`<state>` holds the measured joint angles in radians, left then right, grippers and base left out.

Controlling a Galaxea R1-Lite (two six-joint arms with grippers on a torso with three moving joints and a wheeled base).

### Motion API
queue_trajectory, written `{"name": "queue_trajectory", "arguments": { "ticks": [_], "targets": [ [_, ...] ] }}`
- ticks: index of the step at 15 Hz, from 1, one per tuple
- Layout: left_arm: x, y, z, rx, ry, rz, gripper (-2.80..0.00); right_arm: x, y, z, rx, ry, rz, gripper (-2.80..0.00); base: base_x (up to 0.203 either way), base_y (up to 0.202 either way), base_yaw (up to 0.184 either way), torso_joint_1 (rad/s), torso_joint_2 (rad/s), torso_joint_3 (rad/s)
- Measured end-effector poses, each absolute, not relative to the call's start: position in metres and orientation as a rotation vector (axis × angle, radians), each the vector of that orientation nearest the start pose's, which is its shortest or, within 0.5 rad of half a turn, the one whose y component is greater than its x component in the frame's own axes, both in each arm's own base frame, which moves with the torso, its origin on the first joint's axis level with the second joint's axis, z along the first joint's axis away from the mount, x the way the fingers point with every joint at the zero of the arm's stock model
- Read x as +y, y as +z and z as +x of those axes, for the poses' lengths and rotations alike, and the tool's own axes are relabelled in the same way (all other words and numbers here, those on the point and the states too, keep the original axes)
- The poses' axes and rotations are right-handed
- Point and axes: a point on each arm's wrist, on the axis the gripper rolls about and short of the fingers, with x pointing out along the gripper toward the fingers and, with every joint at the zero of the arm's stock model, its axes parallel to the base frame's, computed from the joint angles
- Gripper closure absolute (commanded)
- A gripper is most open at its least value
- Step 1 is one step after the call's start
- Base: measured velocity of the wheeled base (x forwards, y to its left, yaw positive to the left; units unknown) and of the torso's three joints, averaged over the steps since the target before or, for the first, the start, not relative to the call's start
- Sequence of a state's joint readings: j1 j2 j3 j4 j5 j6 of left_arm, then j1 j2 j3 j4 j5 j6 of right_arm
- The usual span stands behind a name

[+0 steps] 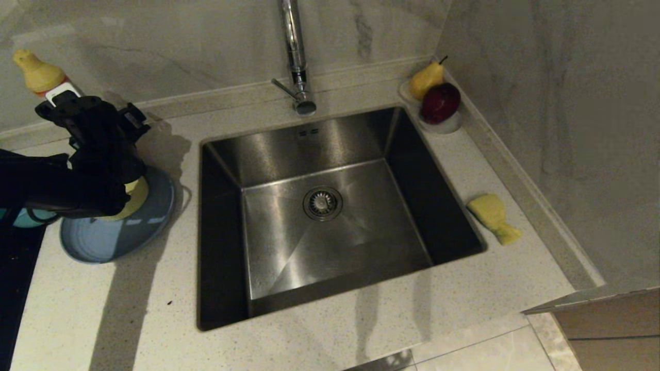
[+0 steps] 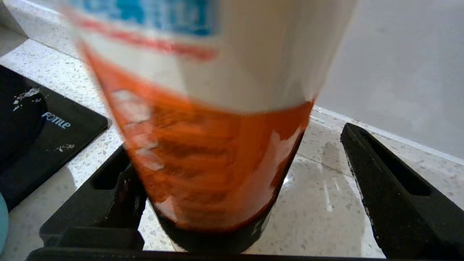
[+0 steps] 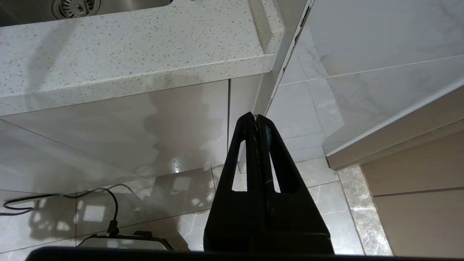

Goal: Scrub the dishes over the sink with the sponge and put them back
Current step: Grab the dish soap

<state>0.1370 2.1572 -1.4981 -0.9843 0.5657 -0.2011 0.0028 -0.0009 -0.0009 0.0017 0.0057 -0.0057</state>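
from the head view, the left gripper (image 1: 77, 111) is hanging over the counter at the sink's left, just in front of a bottle (image 1: 44, 77) with a yellow cap by the back wall, and its arm is covering much of the dishes: the light-blue plate (image 1: 111, 234) is lying on the counter with the pale yellow bowl (image 1: 135, 198) sitting on it, and a sliver of the teal-blue bowl (image 1: 23, 218) is showing at the far left edge. the sink (image 1: 330, 206) is standing empty, and the sponge (image 1: 494, 216) is lying on the counter on its right side, well apart from the dishes and untouched. a small white dish (image 1: 441, 126) with a pear and a red fruit is sitting in the back right corner. from the left wrist view, the bottle (image 2: 217, 119), white with an orange band, is standing between the spread fingers (image 2: 391, 195) of the left gripper (image 2: 239, 188), which is released and wide; whether either finger is touching it i cannot tell. from the right wrist view, the right gripper (image 3: 256, 121) is hanging clenched and empty below the counter (image 3: 127, 58) edge, parked. judging by this, no scrubbing is under way yet; the step in hand looks like reaching for the bottle, and the next move is calling for closing squarely on it without tipping it.
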Motion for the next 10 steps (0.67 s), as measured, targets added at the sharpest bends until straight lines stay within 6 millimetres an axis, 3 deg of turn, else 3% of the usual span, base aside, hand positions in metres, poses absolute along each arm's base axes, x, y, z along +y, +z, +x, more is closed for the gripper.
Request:
{"name": "queue_trajectory", "arguments": {
  "ticks": [6, 7, 10],
  "targets": [
    [0.0735, 0.2345, 0.445, -0.402, 0.661, -0.264, -2.8, 0.0001, 0.0755, -0.0229, 0.0, 0.009, -0.005, 0.0, 0.0, 0.0, 0.0, 0.0, 0.0, 0.0],
    [0.0734, 0.235, 0.4456, -0.404, 0.66, -0.266, 0.0, 0.0001, 0.0755, -0.0229, 0.0, 0.009, -0.006, 0.0, 0.0, 0.0, 0.0, 0.0, 0.0, 0.0],
    [0.0733, 0.2348, 0.4466, -0.404, 0.661, -0.265, 0.0, 0.0001, 0.0755, -0.0229, 0.0, 0.009, -0.006, 0.0, 0.0, 0.0, 0.0, 0.0, 0.0, 0.0]
  ]
}}
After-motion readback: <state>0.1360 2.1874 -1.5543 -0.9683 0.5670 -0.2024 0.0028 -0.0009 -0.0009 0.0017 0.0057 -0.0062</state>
